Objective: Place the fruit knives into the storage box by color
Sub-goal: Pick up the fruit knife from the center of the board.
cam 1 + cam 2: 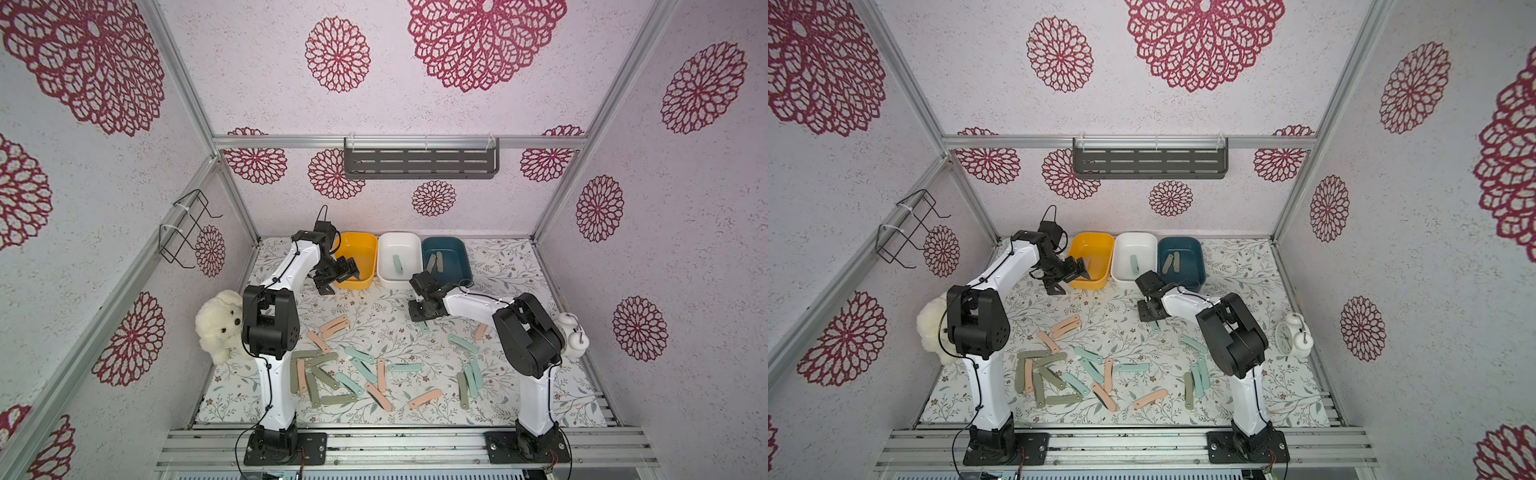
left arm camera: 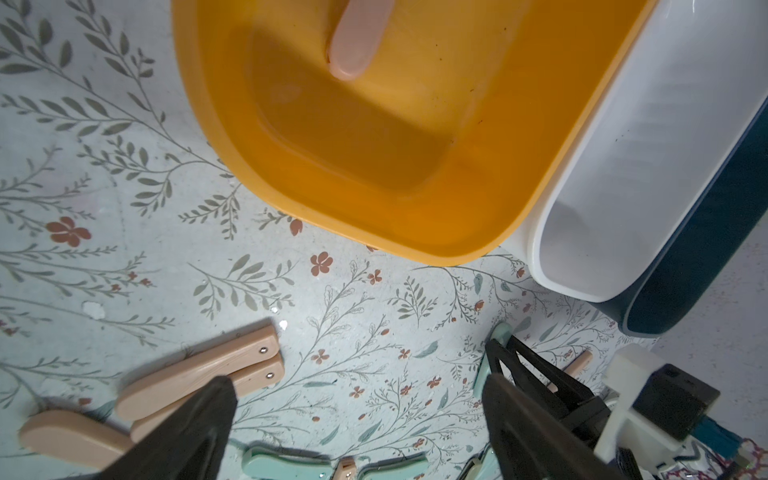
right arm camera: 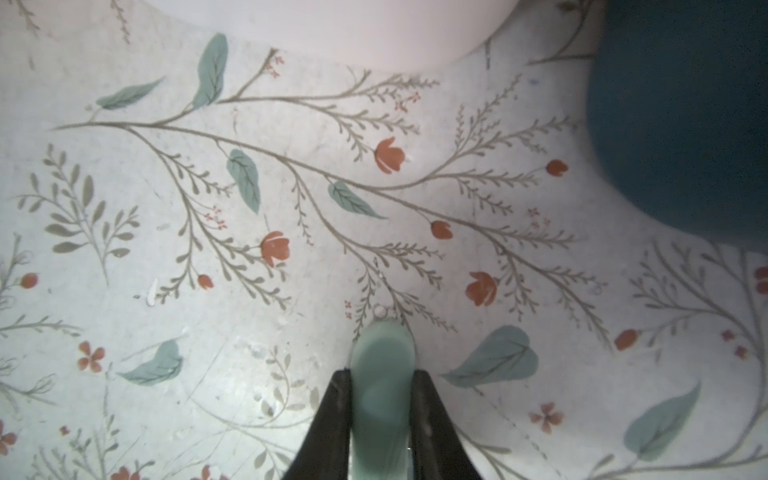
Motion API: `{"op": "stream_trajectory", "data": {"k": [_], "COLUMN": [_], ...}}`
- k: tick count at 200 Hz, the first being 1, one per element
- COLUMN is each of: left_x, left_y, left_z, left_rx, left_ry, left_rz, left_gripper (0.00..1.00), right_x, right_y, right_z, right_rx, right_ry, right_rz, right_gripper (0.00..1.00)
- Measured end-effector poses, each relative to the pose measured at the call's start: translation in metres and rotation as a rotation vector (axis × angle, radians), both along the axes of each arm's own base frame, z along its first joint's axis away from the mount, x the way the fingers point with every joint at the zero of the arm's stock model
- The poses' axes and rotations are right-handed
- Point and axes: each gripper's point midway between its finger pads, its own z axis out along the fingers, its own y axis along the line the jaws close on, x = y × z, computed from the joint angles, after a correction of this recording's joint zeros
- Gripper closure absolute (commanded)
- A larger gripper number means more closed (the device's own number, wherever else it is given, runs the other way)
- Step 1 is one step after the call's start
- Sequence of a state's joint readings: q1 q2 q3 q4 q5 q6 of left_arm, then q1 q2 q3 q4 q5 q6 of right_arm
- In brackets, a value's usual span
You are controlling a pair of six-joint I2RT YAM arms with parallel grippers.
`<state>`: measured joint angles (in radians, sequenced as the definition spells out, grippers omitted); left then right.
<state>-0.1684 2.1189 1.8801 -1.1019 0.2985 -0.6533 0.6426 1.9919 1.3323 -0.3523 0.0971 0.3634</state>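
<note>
My left hand (image 1: 348, 271) gapes over the yellow box (image 1: 358, 236), pink knife (image 2: 359, 41) inside; right hand (image 3: 381, 374) clamps a mint knife (image 3: 381, 407) for the mid-frame white box (image 1: 400, 236).

Pale walls (image 1: 270, 83) with crimson medallions (image 1: 337, 54); leafy floral tabletop (image 1: 519, 266).

No words, numbers or signs can be read in any of the pictures. The little white clock (image 1: 1292, 337) has a round face, but the marks on it are too small to make out.
</note>
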Motion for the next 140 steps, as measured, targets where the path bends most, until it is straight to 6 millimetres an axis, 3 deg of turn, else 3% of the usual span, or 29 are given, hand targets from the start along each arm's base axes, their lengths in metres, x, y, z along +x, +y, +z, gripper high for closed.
{"op": "stream_trajectory", "data": {"k": [44,90,114,140], "left_x": [-0.001,0.003,0.007,0.011], "left_y": [-0.001,-0.003,-0.006,-0.007], "left_z": [-0.006,-0.005,-0.003,0.001], "left_rx": [-0.008,-0.018,-0.033,-0.040], "left_ry": [0.002,-0.016,-0.031,-0.050], "left_rz": [-0.002,-0.005,-0.008,-0.010], "left_gripper": [0.03,0.03,0.03,0.03], "right_x": [0.002,0.024,0.048,0.093], "right_y": [0.007,0.023,0.037,0.061], "right_z": [0.018,0.063,0.101,0.129], "right_rx": [-0.001,0.029,0.062,0.104], "right_ry": [-0.025,-0.106,-0.181,-0.267], "right_rz": [0.008,0.005,0.000,-0.003], "right_gripper": [0.86,0.86,0.86,0.87]}}
